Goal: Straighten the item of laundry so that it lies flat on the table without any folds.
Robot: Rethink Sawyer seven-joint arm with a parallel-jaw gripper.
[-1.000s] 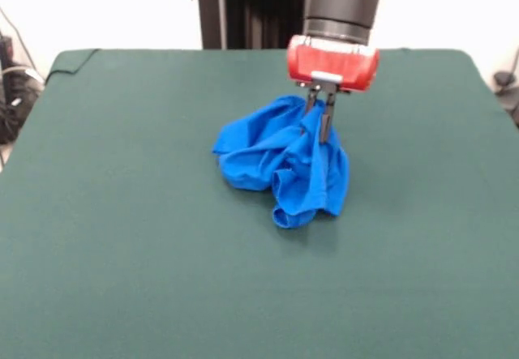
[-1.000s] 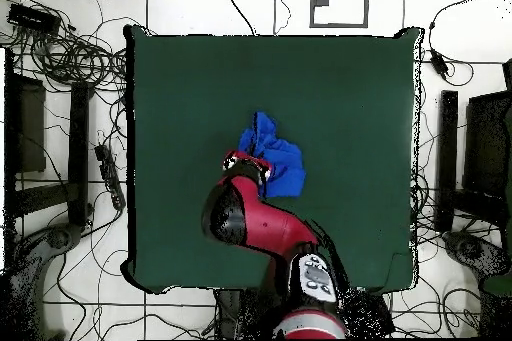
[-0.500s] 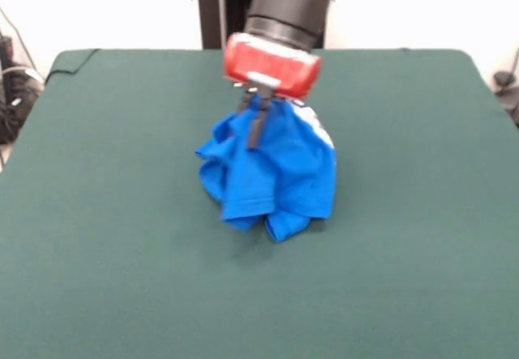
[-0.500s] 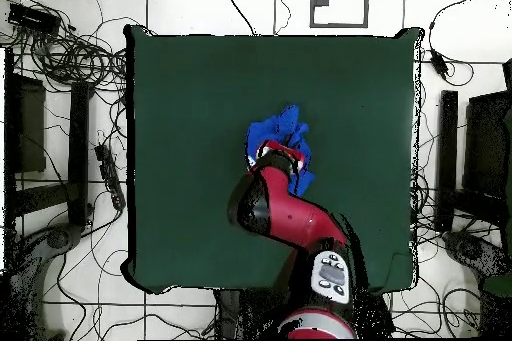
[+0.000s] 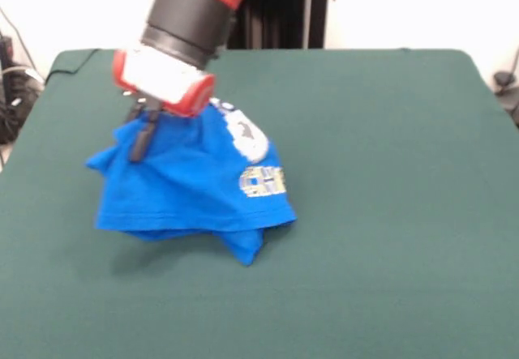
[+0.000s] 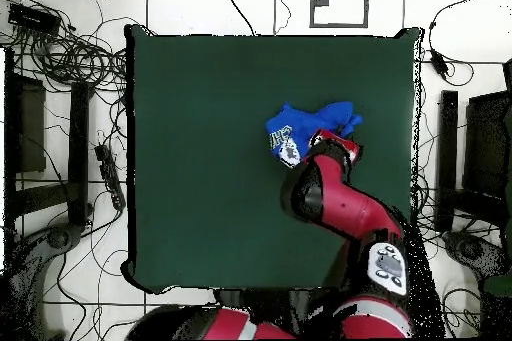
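Fingers [image 5: 139, 136] pinch my shirt [image 5: 195, 189] at its upper edge; low hem drags the tabletop [image 5: 389, 213] nearest, cloth tents up toward my wrist. Soft, light, limp, so I'd grip a shoulder seam or hem corner next.

The arm [image 5: 195, 6] shows a thick black cylindrical wrist section topped by a red band. Below it sits a rounded red housing [image 5: 162, 83] with a pale grey-white upper face. The claw [image 5: 142, 136] is made of thin dark fingers. From above, the links are glossy red with black joints, and one carries a grey-white panel [image 6: 386, 266] with dark markings.
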